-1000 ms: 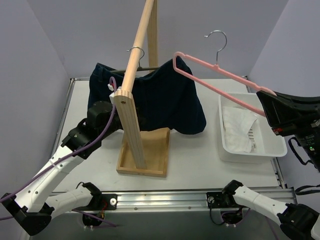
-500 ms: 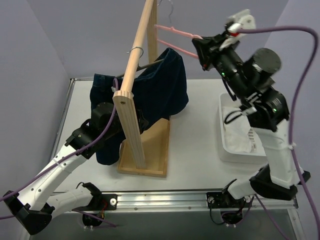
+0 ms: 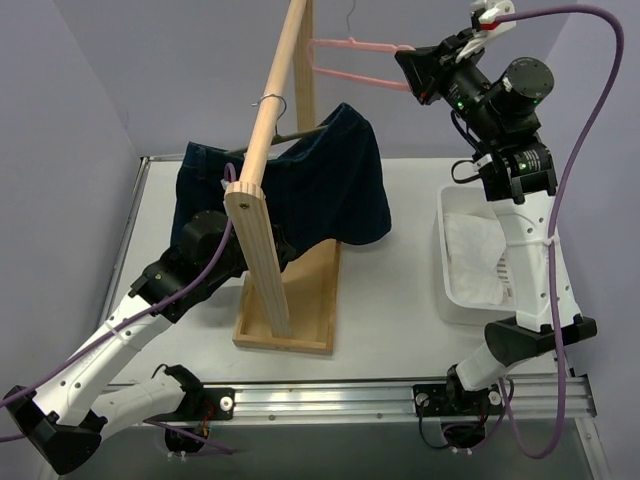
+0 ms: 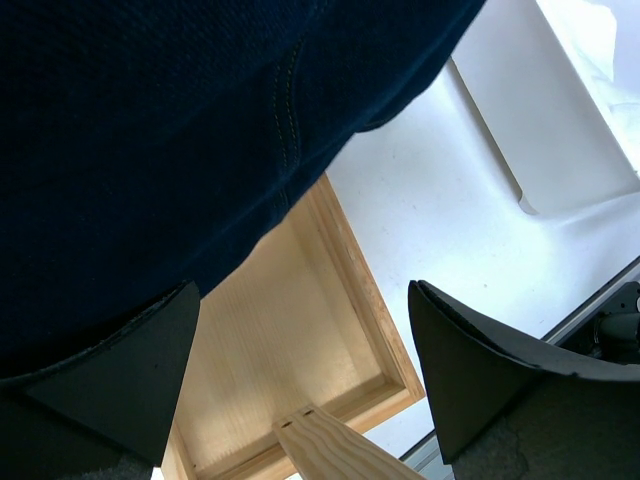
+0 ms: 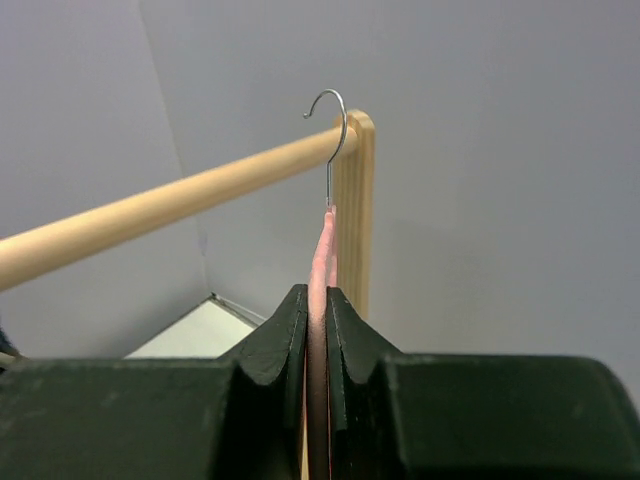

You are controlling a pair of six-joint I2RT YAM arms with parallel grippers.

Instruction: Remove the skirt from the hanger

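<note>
The white counter (image 3: 400, 320) carries a wooden rack (image 3: 262, 270), and the navy skirt (image 3: 330, 190) hangs from its rail on a hanger (image 3: 273, 98). The left pincer (image 4: 302, 300) sits released under the skirt's hem. The right pincer (image 3: 412, 72), raised by the rail, is clenched on a pink hanger (image 3: 350, 46).

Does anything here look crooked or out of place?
Yes. The dark skirt hangs lopsided on the wooden rail, its right side hiked higher than its left. A bare pink hanger is pinched in the right tool.
</note>
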